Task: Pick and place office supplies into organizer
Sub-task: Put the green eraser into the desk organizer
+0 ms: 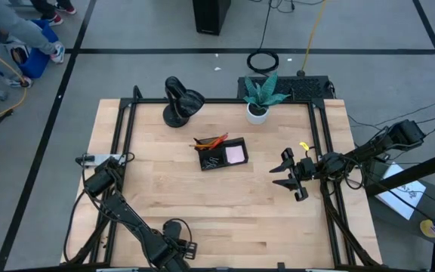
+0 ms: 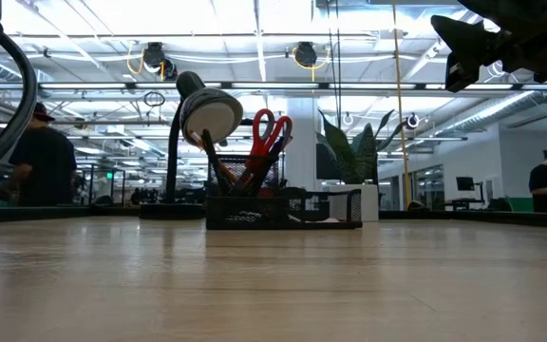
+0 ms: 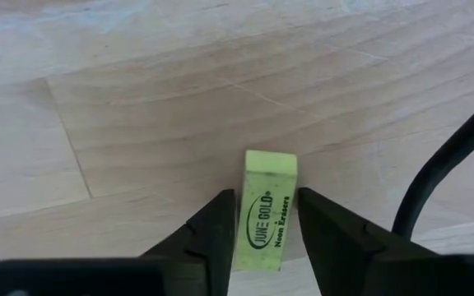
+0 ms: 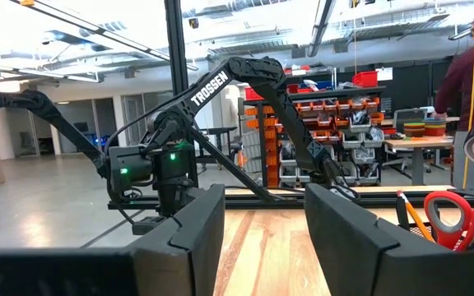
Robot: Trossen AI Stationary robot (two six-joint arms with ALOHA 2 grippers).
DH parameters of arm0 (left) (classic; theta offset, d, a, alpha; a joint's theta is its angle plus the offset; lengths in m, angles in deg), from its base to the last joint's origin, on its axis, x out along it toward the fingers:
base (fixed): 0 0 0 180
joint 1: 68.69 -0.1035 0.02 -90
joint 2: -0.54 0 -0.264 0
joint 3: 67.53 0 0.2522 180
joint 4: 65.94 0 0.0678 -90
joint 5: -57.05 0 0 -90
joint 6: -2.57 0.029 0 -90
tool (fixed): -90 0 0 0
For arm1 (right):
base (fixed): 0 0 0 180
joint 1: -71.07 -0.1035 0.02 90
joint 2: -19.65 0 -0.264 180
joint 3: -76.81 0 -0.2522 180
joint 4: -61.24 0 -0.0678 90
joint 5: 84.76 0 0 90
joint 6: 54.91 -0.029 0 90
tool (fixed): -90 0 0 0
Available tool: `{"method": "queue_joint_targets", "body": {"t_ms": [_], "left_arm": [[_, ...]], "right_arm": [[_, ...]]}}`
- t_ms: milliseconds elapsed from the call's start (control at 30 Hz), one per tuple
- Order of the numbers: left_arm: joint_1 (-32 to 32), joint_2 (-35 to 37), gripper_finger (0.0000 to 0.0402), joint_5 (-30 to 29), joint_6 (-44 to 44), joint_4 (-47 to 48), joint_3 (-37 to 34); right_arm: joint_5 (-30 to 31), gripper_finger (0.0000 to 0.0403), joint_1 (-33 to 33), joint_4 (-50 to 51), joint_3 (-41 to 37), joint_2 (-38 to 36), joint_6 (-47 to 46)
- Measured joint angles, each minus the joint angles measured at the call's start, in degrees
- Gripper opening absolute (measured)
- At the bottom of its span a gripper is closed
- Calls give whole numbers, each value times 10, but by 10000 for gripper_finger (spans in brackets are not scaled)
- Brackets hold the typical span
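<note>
We see the left gripper [image 3: 257,238] low at the table's [image 1: 225,200] near edge, fingers [image 3: 212,234] straddling a yellow-green eraser [image 3: 266,210] lying on the wood, jaws just beside its sides; contact we cannot tell. Farther back, mid-table, the organizer [image 1: 221,154] holds red scissors [image 2: 269,133], orange pencils [image 1: 211,141] and a pink pad [image 1: 236,154]. The right gripper [image 1: 291,175] hangs above the right side, jaws partly open, empty. Lamp [image 1: 180,100] and plant [image 1: 261,94] stand at the far edge.
</note>
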Motion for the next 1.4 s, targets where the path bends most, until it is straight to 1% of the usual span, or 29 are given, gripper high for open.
{"method": "queue_joint_targets", "body": {"t_ms": [433, 700, 933, 1333, 1367, 1400], "left_arm": [[0, 0, 93, -6, -11, -1, 0], [0, 0, 91, -11, -16, 5, 0], [0, 0, 90, -37, -25, 22, 0], [-15, 5, 90, -44, -21, 40, -2], [-17, 7, 90, -48, -21, 44, -2], [-18, 9, 90, -64, -21, 56, -3]], "right_arm": [[0, 160, 0, 0, 0, 0, 0], [0, 160, 0, 0, 0, 0, 0], [0, 160, 0, 0, 0, 0, 0], [0, 160, 0, 0, 0, 0, 0], [0, 160, 0, 0, 0, 0, 0], [0, 160, 0, 0, 0, 0, 0]]}}
